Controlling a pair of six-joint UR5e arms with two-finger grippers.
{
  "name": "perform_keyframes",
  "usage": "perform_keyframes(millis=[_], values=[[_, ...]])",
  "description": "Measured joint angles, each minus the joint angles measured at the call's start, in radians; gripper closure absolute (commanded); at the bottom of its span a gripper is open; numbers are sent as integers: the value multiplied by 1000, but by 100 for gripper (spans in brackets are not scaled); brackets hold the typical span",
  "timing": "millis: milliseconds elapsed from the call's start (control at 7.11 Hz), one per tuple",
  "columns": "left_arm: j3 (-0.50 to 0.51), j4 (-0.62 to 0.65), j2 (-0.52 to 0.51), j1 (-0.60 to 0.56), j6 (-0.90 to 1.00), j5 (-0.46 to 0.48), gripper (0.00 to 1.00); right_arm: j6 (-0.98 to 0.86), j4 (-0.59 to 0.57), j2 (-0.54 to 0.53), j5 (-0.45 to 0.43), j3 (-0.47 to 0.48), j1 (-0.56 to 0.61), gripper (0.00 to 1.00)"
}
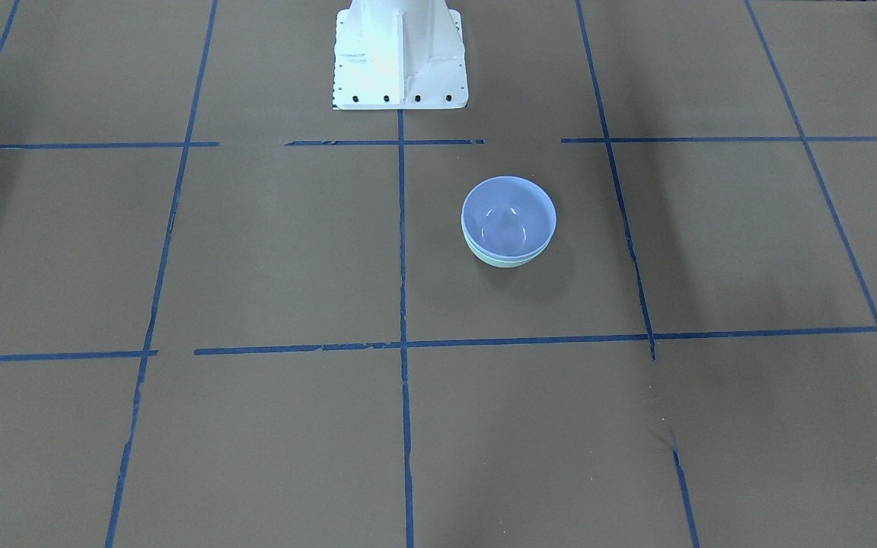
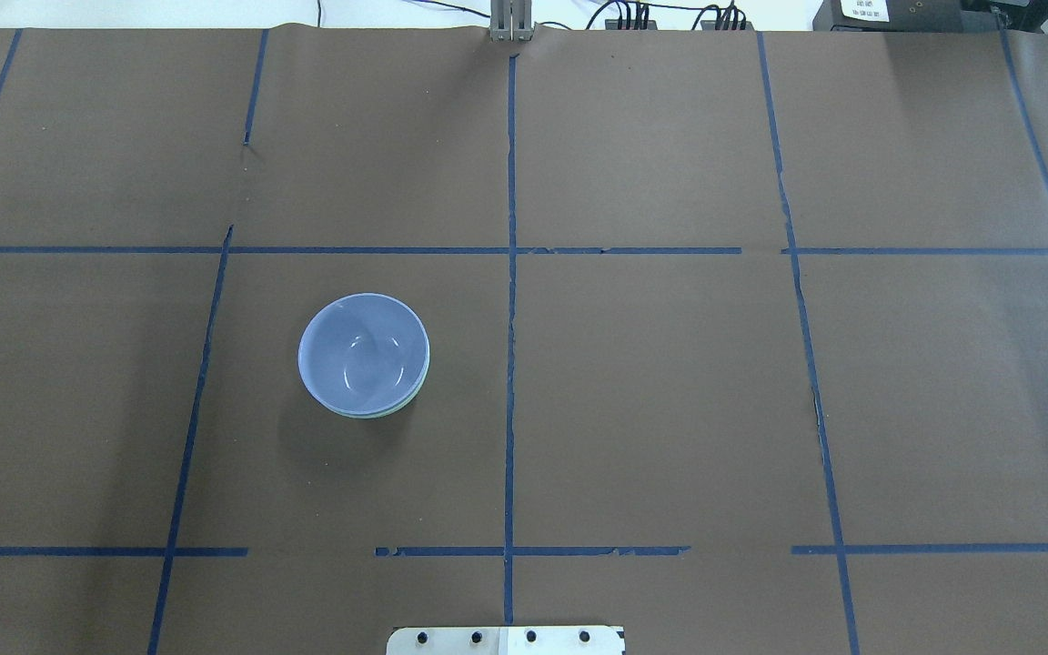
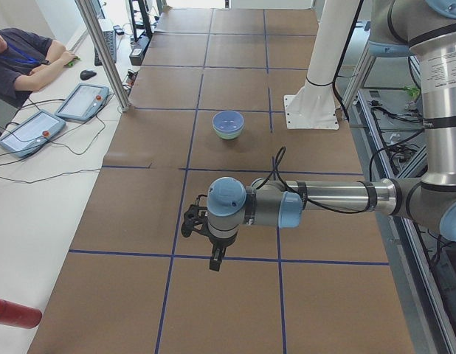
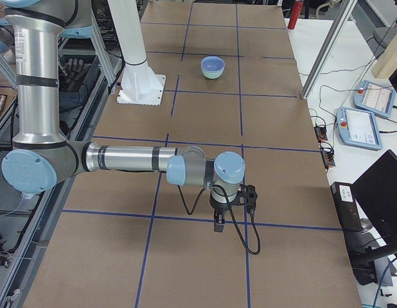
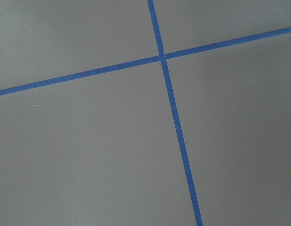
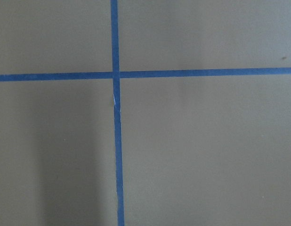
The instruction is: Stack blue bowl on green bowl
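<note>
The blue bowl [image 1: 508,215] sits nested inside the green bowl [image 1: 503,261], of which only a thin mint rim shows below it. The stack stands upright on the brown table, left of centre in the overhead view [image 2: 362,353]. It also shows far off in the exterior left view [image 3: 228,120] and the exterior right view [image 4: 212,64]. My left gripper [image 3: 213,262] hangs over the table's near end, far from the bowls. My right gripper [image 4: 219,224] hangs over the opposite end. I cannot tell whether either is open or shut. Both wrist views show only bare table and tape.
The white stand is behind the bowls. Blue tape lines [image 2: 510,364] grid the brown table. An operator [image 3: 21,59] and teach pendants [image 3: 84,101] are beside the table's far edge, with a metal post [image 3: 102,51] there. A red cylinder [image 3: 14,313] lies off the table.
</note>
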Motion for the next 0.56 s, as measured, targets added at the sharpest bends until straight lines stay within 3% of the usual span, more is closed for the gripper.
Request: perform_keyframes(millis=[562], values=[[-14, -3, 9, 0, 3, -2, 0, 0, 0, 0, 0, 0, 0, 0]])
